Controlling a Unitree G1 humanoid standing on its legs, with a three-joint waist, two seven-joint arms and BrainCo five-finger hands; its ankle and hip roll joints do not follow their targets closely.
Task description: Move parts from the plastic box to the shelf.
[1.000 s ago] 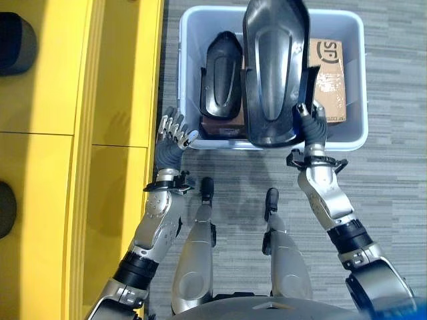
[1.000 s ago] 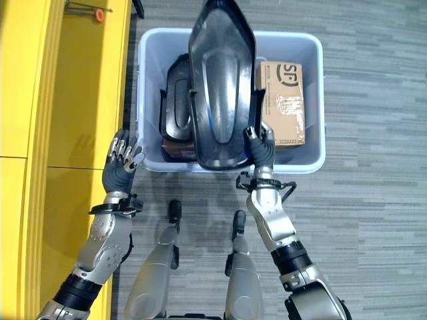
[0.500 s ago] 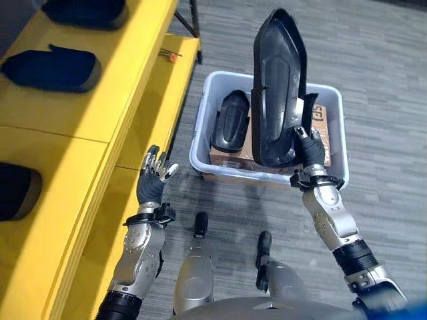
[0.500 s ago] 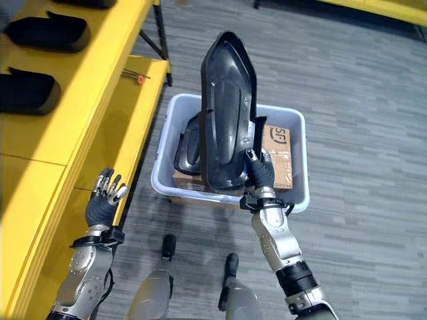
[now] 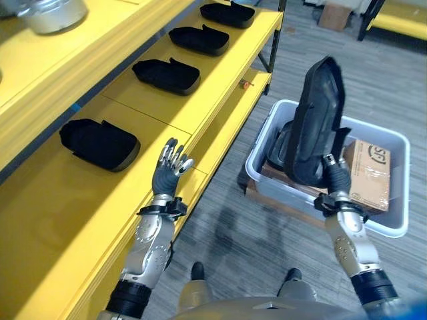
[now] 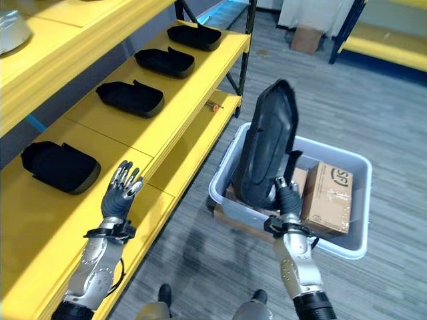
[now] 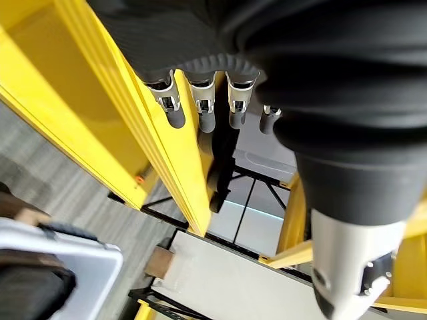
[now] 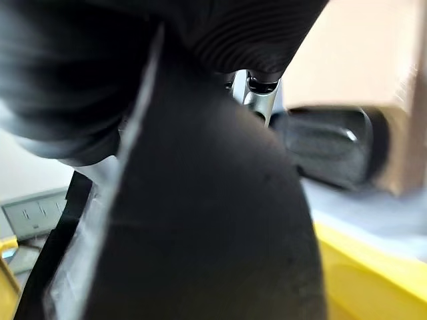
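My right hand [image 5: 337, 180] is shut on the lower end of a long black moulded part [image 5: 316, 120], holding it upright above the pale plastic box [image 5: 395, 227]. The same part [image 8: 200, 227] looms close in the right wrist view. Another black part [image 5: 279, 148] lies in the box beside a cardboard carton [image 5: 369, 175]. My left hand [image 5: 168, 168] is raised with straight fingers beside the yellow shelf [image 5: 173, 107], touching nothing. Its fingers [image 7: 200, 110] hang free in the left wrist view. Several black parts [image 5: 100, 143] lie in a row on the shelf.
The shelf's lower board [image 5: 230, 120] runs along the left of the box, with a small orange-tipped item [image 5: 246, 84] on it. A round silver metal part stands on the upper shelf. Grey carpet [image 5: 253, 247] lies between me and the box.
The camera has swung up and toward the shelf, bringing more of it into view. My right hand still holds the part upright; my left hand stays raised and open.
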